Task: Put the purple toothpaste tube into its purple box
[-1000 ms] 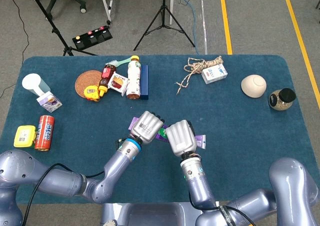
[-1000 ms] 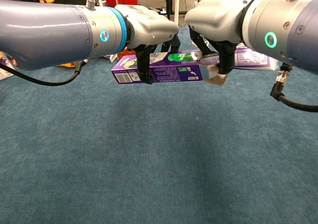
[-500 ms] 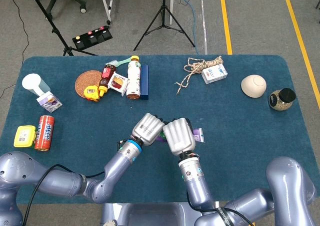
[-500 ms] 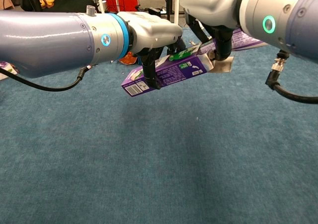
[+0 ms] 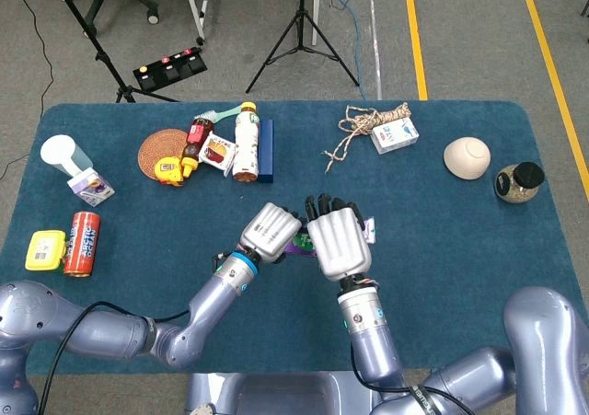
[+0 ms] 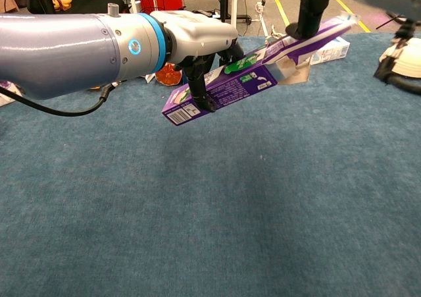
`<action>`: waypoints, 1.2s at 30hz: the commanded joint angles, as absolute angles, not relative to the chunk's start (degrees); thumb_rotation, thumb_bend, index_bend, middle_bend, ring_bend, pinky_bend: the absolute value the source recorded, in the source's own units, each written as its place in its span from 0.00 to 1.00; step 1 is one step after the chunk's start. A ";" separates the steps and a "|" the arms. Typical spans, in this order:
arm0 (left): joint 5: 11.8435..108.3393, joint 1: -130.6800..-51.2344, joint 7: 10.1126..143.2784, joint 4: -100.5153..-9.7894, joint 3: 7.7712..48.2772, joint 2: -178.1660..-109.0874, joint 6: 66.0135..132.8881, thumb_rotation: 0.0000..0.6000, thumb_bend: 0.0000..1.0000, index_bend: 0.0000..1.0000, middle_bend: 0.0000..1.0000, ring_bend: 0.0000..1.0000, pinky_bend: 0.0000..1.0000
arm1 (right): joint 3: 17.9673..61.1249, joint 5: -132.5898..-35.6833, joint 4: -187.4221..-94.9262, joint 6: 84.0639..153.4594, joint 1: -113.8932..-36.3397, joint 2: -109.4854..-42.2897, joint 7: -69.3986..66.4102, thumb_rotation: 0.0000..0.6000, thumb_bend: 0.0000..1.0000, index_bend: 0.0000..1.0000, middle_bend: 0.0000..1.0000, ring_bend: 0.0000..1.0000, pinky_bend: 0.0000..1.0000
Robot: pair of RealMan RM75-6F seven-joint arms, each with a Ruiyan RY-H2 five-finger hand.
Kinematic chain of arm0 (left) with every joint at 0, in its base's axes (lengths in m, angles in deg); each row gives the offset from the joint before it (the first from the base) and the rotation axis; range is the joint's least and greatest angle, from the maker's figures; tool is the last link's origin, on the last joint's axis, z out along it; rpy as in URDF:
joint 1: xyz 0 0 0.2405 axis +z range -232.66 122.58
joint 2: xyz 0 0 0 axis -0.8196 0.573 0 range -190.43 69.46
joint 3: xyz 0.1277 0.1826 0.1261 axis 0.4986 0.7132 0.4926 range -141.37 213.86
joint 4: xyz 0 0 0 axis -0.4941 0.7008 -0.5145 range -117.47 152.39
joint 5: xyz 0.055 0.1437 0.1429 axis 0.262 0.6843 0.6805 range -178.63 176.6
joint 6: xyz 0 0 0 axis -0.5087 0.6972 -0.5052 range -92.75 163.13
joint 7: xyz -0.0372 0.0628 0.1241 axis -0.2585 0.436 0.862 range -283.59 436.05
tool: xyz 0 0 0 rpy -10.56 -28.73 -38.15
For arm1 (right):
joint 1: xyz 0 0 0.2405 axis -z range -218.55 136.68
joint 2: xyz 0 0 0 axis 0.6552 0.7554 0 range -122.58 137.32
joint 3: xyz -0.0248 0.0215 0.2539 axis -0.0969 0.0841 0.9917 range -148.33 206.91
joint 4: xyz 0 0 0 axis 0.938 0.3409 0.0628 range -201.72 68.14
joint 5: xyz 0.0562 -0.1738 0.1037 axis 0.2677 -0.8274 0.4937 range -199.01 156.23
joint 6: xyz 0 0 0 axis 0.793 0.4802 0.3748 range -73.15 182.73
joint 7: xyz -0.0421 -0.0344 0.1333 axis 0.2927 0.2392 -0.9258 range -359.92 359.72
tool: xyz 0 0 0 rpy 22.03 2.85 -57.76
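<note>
lying along the left edge of the dark blue cloth-covered table point(image 5: 442, 249) are a flat yellow box point(image 5: 45, 248) and a red can point(image 5: 82, 243) on its side, with a small purple-and-white carton point(image 5: 91, 188) and a white cup point(image 5: 61, 153) behind them. further right sits a cluster: a round woven brown coaster point(image 5: 163, 152), a yellow tape measure point(image 5: 169, 170), a dark sauce bottle point(image 5: 196, 137), a white drink bottle with a yellow cap point(image 5: 245, 142) and a navy blue flat box point(image 5: 266, 150).

near the table's middle the left hand point(image 5: 269, 234) grips the long purple cardboard toothpaste box point(image 6: 220, 93), fingers clenched around it, holding it above the cloth and tilted, its barcode end lower left and its open flap end up to the right. the purple toothpaste tube point(image 6: 316, 34) sits at that open end, reaching up and right from the mouth; how far it is inside i cannot tell. the right hand point(image 5: 340, 241) is just beside the left, its fingers stretched out in the head view; in the chest view a dark fingertip point(image 6: 306, 10) touches the tube from above, and whether the hand truly grasps it i cannot tell.

further right lie a coil of tan rope point(image 5: 366, 124), a small white-and-blue carton point(image 5: 395, 136), a cream upturned bowl point(image 5: 467, 157) and a black-lidded glass jar point(image 5: 519, 181).
</note>
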State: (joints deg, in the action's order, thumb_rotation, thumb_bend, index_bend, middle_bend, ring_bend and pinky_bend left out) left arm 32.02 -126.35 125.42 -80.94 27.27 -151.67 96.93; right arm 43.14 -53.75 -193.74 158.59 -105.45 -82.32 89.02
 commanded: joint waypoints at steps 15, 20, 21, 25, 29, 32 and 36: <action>40.81 -123.92 119.03 -79.41 26.60 -151.36 96.21 1.00 0.24 0.51 0.44 0.43 0.71 | 45.06 -54.64 -193.71 156.99 -99.61 -68.44 81.47 1.00 0.39 0.12 0.20 0.29 0.49; 49.74 -121.59 111.96 -77.63 26.36 -151.38 96.55 1.00 0.24 0.51 0.44 0.43 0.71 | 44.04 -54.59 -187.63 155.11 -96.89 -65.67 77.91 1.00 0.39 0.12 0.21 0.30 0.50; 50.43 -121.32 111.39 -77.36 26.43 -151.32 96.41 1.00 0.24 0.51 0.44 0.43 0.71 | 44.00 -54.34 -186.89 154.39 -96.44 -65.33 77.04 1.00 0.39 0.12 0.21 0.30 0.50; 51.51 -120.88 111.56 -76.74 26.62 -151.10 96.02 1.00 0.24 0.51 0.44 0.43 0.71 | 43.56 -54.55 -185.61 152.53 -95.36 -64.27 75.25 1.00 0.39 0.12 0.22 0.31 0.50; 51.02 -120.75 113.23 -76.47 26.94 -150.90 95.73 1.00 0.24 0.51 0.44 0.43 0.71 | 43.06 -55.15 -185.17 151.31 -94.40 -63.65 73.63 1.00 0.39 0.12 0.22 0.31 0.50; 49.53 -120.77 116.16 -76.09 27.93 -150.50 95.33 1.00 0.24 0.51 0.44 0.43 0.71 | 42.41 -55.91 -184.80 150.23 -93.56 -63.51 71.98 1.00 0.39 0.12 0.23 0.31 0.50; 43.99 -121.46 122.50 -77.13 28.67 -149.69 95.21 1.00 0.24 0.51 0.44 0.43 0.71 | 40.85 -58.97 -182.86 147.70 -91.89 -63.27 67.87 1.00 0.39 0.13 0.24 0.31 0.51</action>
State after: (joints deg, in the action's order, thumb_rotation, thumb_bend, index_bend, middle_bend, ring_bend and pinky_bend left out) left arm 47.25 -121.04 118.91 -76.64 27.91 -150.30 95.40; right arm 41.61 -57.74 -183.75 148.80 -92.70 -63.41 69.30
